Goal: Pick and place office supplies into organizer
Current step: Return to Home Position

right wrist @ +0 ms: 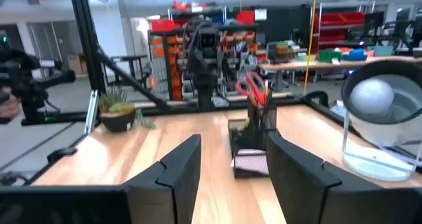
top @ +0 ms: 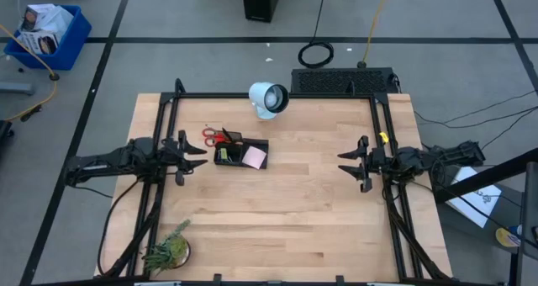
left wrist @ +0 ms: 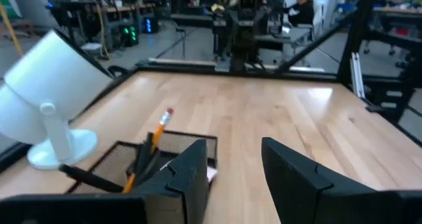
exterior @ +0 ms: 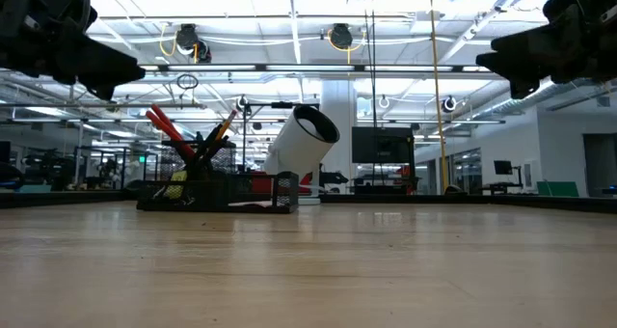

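Left gripper and right gripper, fingers apart and empty, hover at opposite table edges, seemingly parked; the filled organizer sits just beyond the left fingertips, scissors standing inside.

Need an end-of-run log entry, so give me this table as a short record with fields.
organizer: black mesh tray, left-centre of the table
inside it: red-handled scissors, orange pencil, pink sticky-note pad
left gripper: open, empty, raised beside the organizer
right gripper: open, empty, raised over the table's right half
other items: white lamp near the organizer, apart from it; potted plant at a left-side corner
loose supplies: none visible
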You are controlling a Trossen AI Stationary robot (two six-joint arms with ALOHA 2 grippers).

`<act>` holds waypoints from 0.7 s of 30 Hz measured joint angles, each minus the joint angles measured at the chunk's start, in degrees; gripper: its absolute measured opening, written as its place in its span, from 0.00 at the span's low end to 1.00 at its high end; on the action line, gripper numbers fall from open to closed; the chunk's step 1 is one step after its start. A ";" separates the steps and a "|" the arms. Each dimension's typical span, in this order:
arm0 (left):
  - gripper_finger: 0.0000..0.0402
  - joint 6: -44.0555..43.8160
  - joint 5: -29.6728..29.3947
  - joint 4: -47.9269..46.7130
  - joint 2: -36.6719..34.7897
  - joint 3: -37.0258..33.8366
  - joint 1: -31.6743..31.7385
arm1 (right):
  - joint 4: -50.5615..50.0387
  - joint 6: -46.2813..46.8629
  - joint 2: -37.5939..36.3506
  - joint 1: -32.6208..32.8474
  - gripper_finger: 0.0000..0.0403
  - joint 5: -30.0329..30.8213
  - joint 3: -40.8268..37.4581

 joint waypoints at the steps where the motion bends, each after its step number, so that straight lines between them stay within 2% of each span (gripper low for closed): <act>1: 0.37 0.04 -0.18 0.87 -0.02 -0.48 0.01 | -0.54 -0.13 -0.72 0.00 0.40 0.21 0.00; 4: 0.37 0.75 -0.28 1.19 0.00 -1.62 0.01 | -0.63 -1.88 -3.14 0.00 0.40 1.24 0.11; 6: 0.37 1.71 1.97 1.55 -0.02 -1.73 0.01 | -0.99 -2.99 -3.45 0.00 0.40 1.36 0.27; 9: 0.37 2.87 5.67 0.57 -0.02 -1.73 0.00 | -8.44 -1.43 -3.39 -0.02 0.40 1.46 2.79; 11: 0.37 3.42 5.87 -0.58 0.00 -1.81 0.00 | -14.21 0.73 -3.41 -0.02 0.40 1.42 4.66; 14: 0.37 3.21 3.51 3.72 0.02 -3.44 0.01 | -15.91 0.74 -3.41 0.35 0.41 1.22 6.83; 18: 0.37 2.97 -4.10 10.91 -0.02 -5.50 0.05 | -10.66 -3.41 -3.42 1.13 0.41 1.15 8.54; 21: 0.37 3.24 -2.36 11.57 -0.02 -5.80 -0.02 | -7.00 -3.94 -3.39 1.67 0.40 1.22 6.42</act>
